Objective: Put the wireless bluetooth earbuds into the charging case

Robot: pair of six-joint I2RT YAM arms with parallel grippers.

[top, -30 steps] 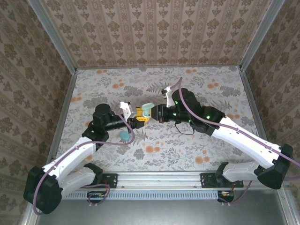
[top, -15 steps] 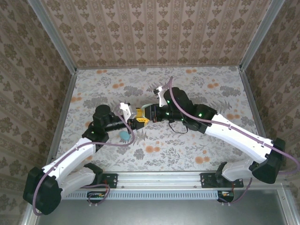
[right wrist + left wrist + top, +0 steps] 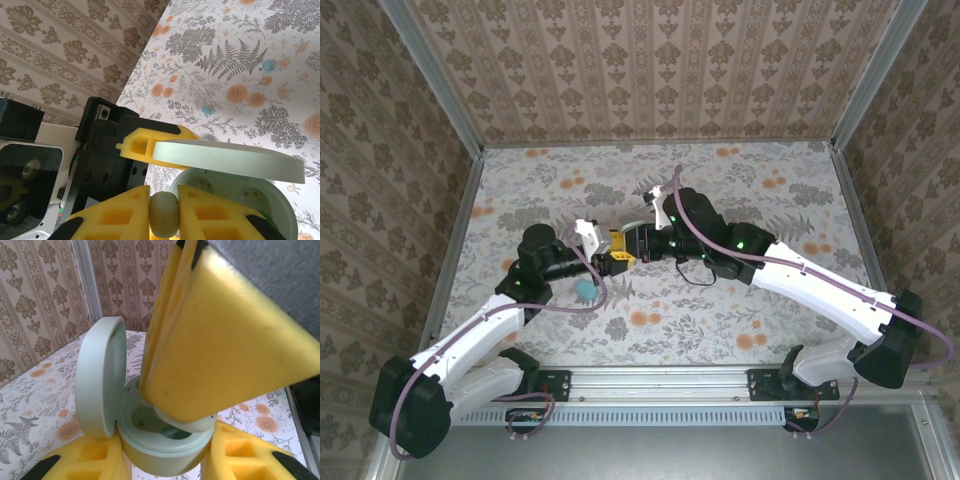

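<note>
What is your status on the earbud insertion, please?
Left gripper shut on charging case, lid open. Right gripper shut on earbud, at the case rim. Wells look clear.

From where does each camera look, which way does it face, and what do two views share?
Top external: above and behind the robot, facing down on the table; left arm and right arm show.
Left wrist: on the left arm, facing along the left fingers, shut on the open charging case; right fingers loom over it.
Right wrist: facing along the right fingers, which pinch an earbud at the case.
Shared: both wrist views show the case's lid open.
</note>
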